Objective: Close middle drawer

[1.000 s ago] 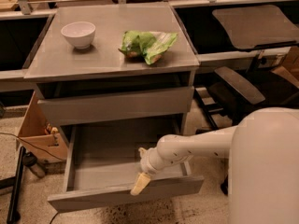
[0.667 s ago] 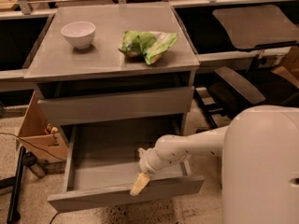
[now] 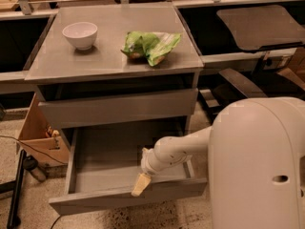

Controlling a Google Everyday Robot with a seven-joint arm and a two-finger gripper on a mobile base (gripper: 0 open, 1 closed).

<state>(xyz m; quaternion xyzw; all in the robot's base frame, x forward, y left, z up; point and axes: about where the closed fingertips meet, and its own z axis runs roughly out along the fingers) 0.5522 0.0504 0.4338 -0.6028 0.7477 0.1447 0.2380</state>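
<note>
Middle drawer [image 3: 114,166] is left wide open; gripper [image 3: 139,186] is placed at its 6 o'clock front panel; jaws are open.

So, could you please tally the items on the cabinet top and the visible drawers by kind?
Bowl: 1
Green bag: 1
Drawers: 2 (upper drawer, open middle drawer)
Total: 4
Gripper: over the middle drawer's front edge.

A single camera looks down from above the arm [image 3: 187,144] — near, with the tool [image 3: 141,184] low at centre.
</note>
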